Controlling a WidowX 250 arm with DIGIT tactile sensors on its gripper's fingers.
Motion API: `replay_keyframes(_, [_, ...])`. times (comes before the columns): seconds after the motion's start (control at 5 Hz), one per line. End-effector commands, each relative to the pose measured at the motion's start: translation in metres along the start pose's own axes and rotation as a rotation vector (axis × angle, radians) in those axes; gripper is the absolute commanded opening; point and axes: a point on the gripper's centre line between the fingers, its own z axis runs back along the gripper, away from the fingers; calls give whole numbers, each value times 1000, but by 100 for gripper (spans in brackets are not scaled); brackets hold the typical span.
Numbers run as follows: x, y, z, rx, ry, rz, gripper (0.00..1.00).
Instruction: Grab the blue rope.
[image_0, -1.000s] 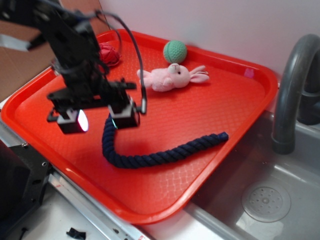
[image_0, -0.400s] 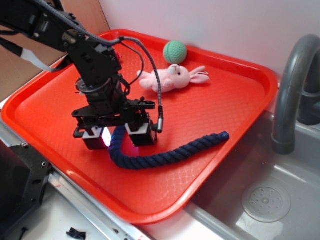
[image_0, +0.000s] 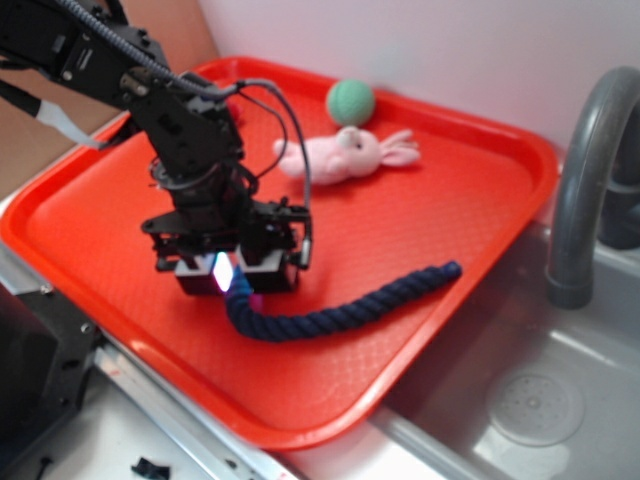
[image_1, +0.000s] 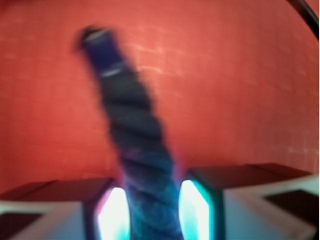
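Note:
The blue rope (image_0: 350, 308) lies curved on the red tray (image_0: 430, 210), its right end pointing toward the sink. My gripper (image_0: 232, 280) is down at the rope's left end, with one lit finger on each side of it. In the wrist view the blue rope (image_1: 132, 130) runs up from between the glowing pads (image_1: 114, 215), which press against both its sides, so my gripper (image_1: 152, 215) is shut on it. The rope's bound far tip shows blurred at the upper left.
A pink plush bunny (image_0: 345, 153) and a green ball (image_0: 350, 101) lie at the back of the tray. A grey faucet (image_0: 585, 180) and a steel sink (image_0: 540, 400) stand to the right. The tray's raised rim (image_0: 300, 432) borders the front.
The gripper came down from above the tray over the rope's left end, and its fingers have closed in on the rope. The rope's left end has shifted slightly.

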Motion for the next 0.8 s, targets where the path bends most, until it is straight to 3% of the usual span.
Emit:
replay_keyframes(0.0, [20,-12,70,9,-15,-305,0])
replay_keyframes(0.4, [20,-6,159,-82,-101,-461,0])
replay_keyframes(0.6, [14,3,184,-78,-124,-443,0])
